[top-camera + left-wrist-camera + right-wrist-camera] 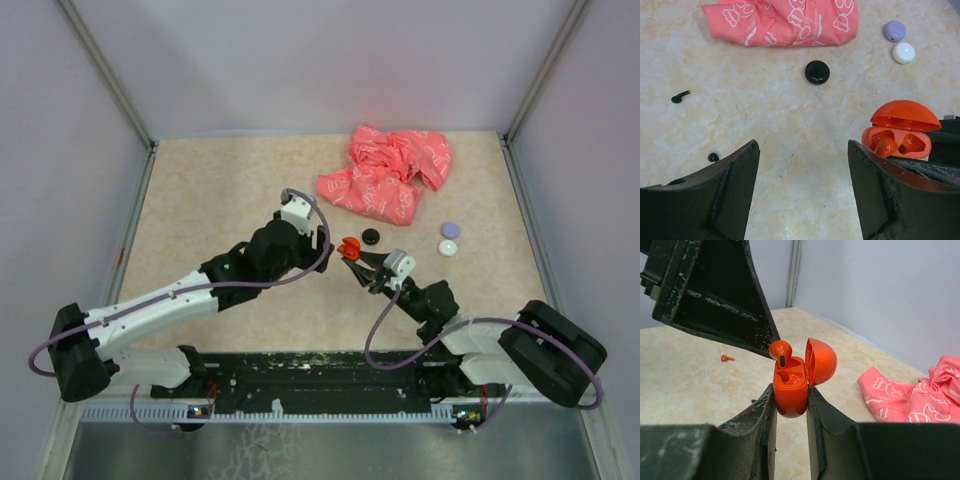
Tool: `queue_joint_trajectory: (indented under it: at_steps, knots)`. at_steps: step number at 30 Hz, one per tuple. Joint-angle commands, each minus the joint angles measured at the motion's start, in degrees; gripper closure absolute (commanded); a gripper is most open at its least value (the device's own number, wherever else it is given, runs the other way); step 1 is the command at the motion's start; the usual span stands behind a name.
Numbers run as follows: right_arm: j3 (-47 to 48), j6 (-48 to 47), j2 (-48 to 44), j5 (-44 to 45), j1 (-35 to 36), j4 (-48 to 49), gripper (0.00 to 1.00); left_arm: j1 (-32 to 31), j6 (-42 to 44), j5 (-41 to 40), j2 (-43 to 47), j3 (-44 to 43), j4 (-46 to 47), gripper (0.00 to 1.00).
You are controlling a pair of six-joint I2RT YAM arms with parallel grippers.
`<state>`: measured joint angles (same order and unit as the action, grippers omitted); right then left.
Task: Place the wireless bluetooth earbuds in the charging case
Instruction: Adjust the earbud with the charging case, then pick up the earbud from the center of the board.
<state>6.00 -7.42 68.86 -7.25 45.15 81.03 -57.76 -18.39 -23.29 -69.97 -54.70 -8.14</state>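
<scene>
On the desk (pixel 790 115), the left wrist view is showing us one black earbud (pixel 680 96) and one tiny black bit (pixel 713 157), perhaps an eartip. Our left tool (pixel 802 150) is hanging released, empty. Our right tool (pixel 789 407) is grasping one open orange charging case (pixel 790 385), one orange earbud (pixel 781 351) perching in it. Only the right wrist view is showing us a second orange earbud (pixel 727 358), lying loose.
</scene>
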Motion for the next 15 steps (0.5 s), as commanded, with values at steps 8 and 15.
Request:
queue_joint_trajectory:
  at_steps: [8, 15]
  knots:
    - [0.4, 1.1, -0.3, 1.5, 0.3, 3.3, 1.0, 0.2, 2.4, 6.9, 6.1, 2.4, 1.8, 0.23]
    - [0.1, 1.1, -0.6, 0.8, 0.3, 3.7, 1.0, 0.2, 2.5, 7.1, 3.7, 1.0, 1.8, 0.23]
